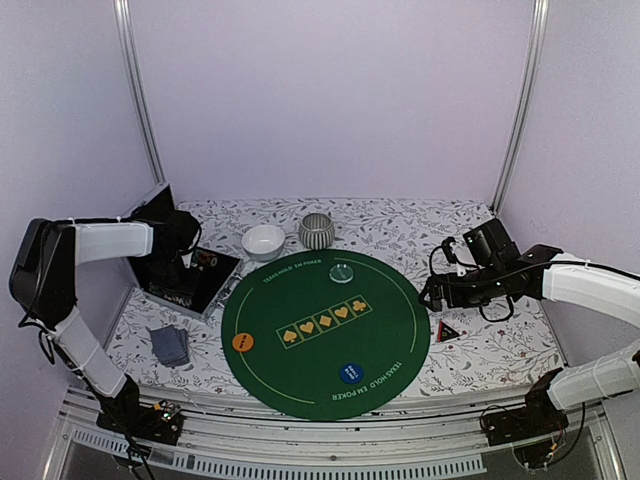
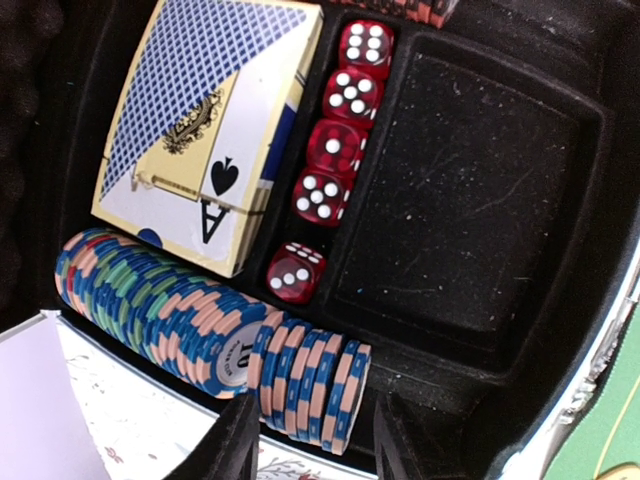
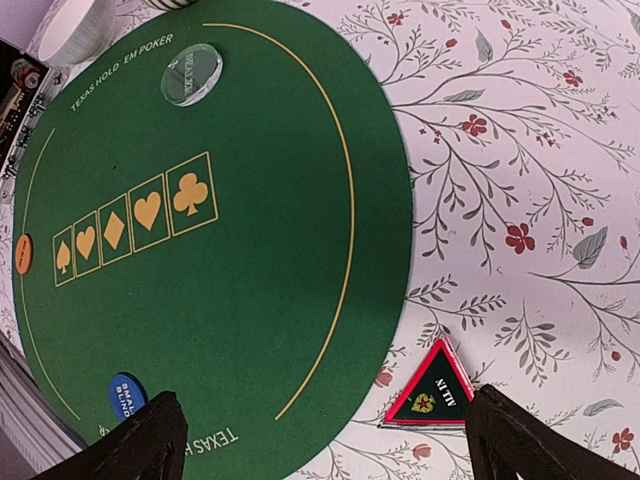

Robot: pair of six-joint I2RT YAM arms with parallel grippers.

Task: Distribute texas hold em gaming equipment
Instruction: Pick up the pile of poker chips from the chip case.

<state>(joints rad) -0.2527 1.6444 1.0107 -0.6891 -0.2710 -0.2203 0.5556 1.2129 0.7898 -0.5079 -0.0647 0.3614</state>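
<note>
The striped poker chips lie on edge in the black case, left of the green mat. The left gripper hangs over the row's end, jaws partly open; the right gripper, spread wide, hovers by the red-black triangle. An off-centre pinch could topple chips.

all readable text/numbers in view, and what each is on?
"TEXAS HOLD 'EM POKER": green mat, along its rim
"ALL IN": red-black triangle
"SMALL BLIND": blue disc, letters partly cut off in the right wrist view
"10": striped chip in the case
"A" with a spade: card box
Pale green disc and orange disc: print is too blurred to read
</note>
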